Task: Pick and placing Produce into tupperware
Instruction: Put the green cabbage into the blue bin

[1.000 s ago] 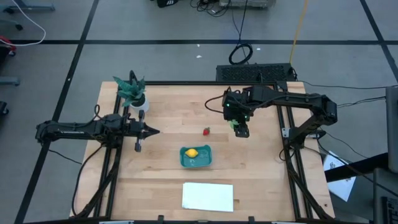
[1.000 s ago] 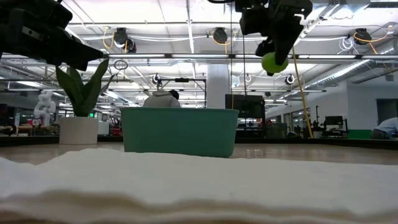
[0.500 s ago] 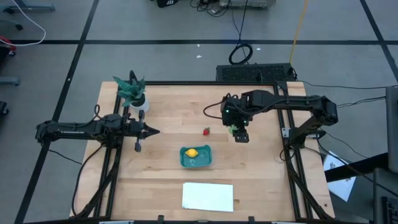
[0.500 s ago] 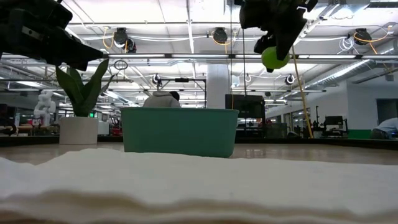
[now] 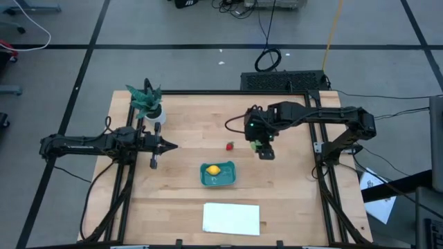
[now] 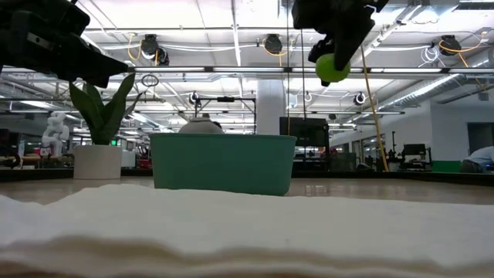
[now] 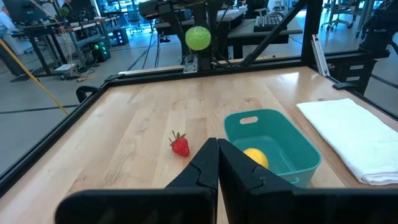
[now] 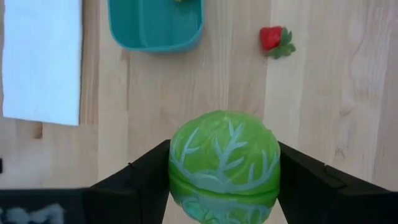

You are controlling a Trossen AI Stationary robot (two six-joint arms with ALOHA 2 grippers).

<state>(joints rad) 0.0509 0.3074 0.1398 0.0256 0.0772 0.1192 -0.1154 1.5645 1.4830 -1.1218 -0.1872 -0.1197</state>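
the right end effector (image 5: 261, 147), clamped around the round green toy cabbage (image 8: 224, 163), has slid a little across the bench (image 5: 187, 117) towards the teal tupperware (image 5: 218, 176) over the last second, riding high in the air. the yellow lemon (image 5: 213, 169) already lies inside the tupperware; the red strawberry (image 5: 230, 145) sits on the bench between container and carried fruit. judging by this, the carry is midway, with lowering and release to come. the left end effector (image 5: 160, 146) waits fully shut near the potted plant (image 5: 147, 101).
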